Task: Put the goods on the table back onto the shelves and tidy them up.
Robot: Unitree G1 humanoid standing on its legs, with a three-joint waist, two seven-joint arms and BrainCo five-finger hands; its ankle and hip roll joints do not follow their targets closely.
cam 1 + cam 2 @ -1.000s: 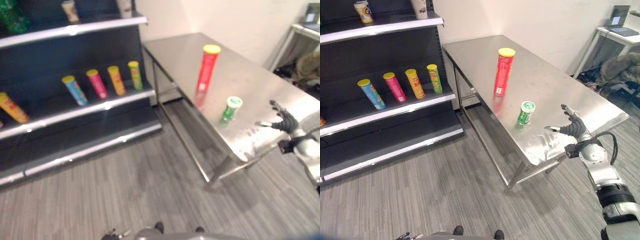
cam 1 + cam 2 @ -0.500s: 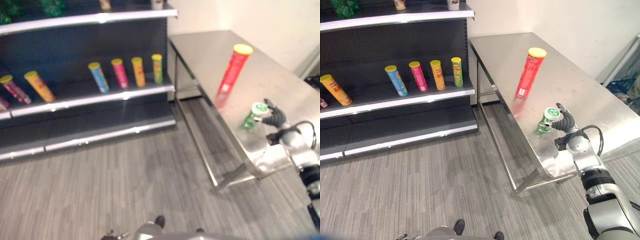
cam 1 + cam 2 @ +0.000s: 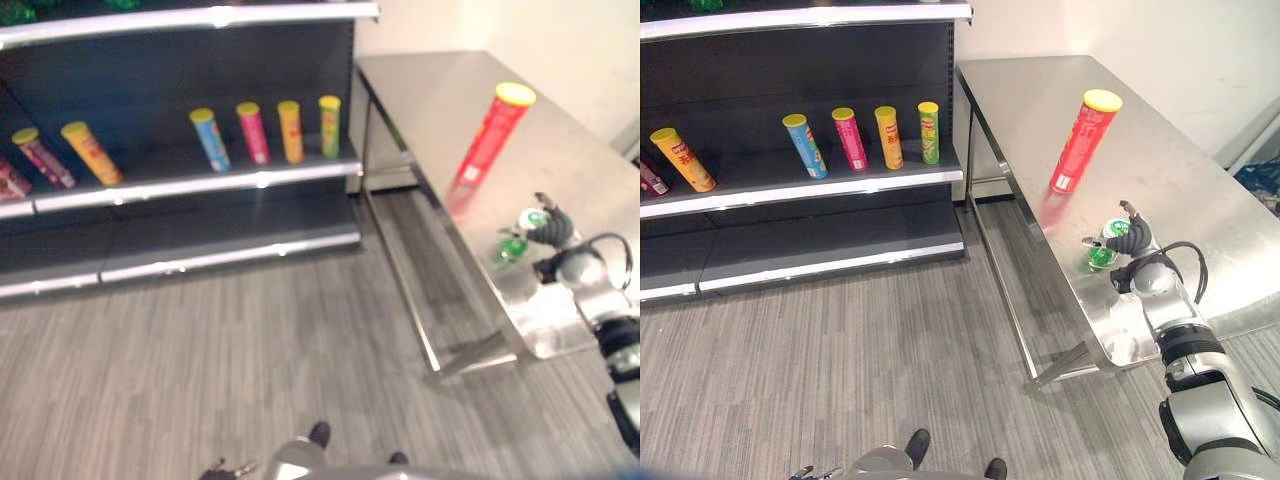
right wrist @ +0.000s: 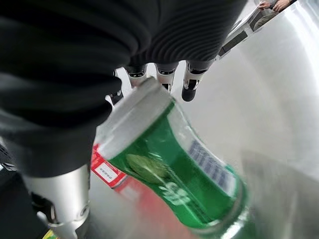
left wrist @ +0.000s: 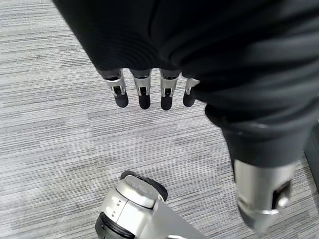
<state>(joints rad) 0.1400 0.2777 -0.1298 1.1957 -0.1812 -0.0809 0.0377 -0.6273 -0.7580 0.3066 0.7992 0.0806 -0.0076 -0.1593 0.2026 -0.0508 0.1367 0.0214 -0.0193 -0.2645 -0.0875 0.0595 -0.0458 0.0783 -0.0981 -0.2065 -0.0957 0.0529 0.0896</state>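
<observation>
Since a sec ago my right hand (image 3: 1127, 238) has closed the gap across the table (image 3: 1200, 190) and now sits right against the small green can (image 3: 1104, 247); the head cam has also swung, so the shelves (image 3: 200, 185) take more of the view, which is camera shift, not goods moving; in the right wrist view the can (image 4: 174, 169) lies between the fingers (image 4: 191, 85) and the thumb, white lid toward the palm; fingers reach past it fairly straight, so I read the hand as cupped around it but not yet clamped; can't confirm real contact from the head views; can looks upright or nearly so on the table, near the front edge, which is prob why I came at it from the side rather than from above; tall red tube (image 3: 1082, 141) stands well apart, further back on the table, untouched; middle shelf already carries a row of tubes, blue (image 3: 804, 146), pink (image 3: 850, 139), orange (image 3: 887, 137) and green (image 3: 929, 132), standing upright, w/ room beside them; left hand (image 5: 144, 89) hangs over the floor, fingers straight and relaxed, holding nothing, kept out of the way; my guess is next comes closing on the can, then turning to the shelves; risk is nudging it over the table edge.
</observation>
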